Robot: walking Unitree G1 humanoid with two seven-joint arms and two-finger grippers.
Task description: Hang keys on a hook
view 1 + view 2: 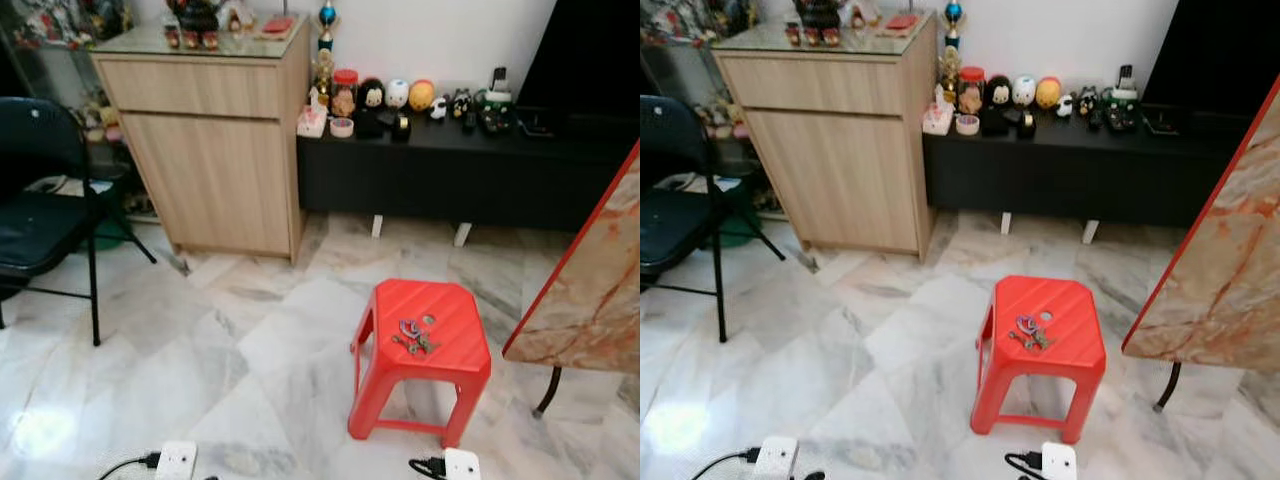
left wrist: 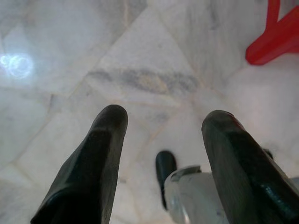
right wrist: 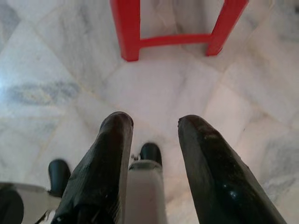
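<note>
Keys point(image 1: 414, 337) lie on top of the red stool point(image 1: 455, 365), a small bunch of dull metal with a ring or two and the round hole in the stool's seat just beside it, too small to make out piece by piece. They sit a little toward the stool's left half, flat and loosely spread, so they will likely be fiddly to pinch and may slide on the smooth plastic.

Judging from this, the task is at its very start: the robot stands back from the stool and nothing has been picked up. Both arms hang low over the marble floor point(image 1: 250, 350). The left gripper point(image 2: 161, 158) points down at bare tiles with one stool leg at the edge of its picture; its two black fingers point(image 2: 96, 158) stand well apart and hold nothing. The right gripper point(image 3: 152, 154) hangs above the floor just in front of the stool's legs, its fingers also parted and empty.

The next move calls for stepping closer to the stool, bringing one gripper down over the bunch and closing on the ring or the thickest part. No hook can be made out among the wooden cabinet point(image 1: 215, 150), the low black shelf point(image 1: 450, 170) with its small toys, or the folding chair point(image 1: 45, 215), so it must then be found elsewhere
</note>
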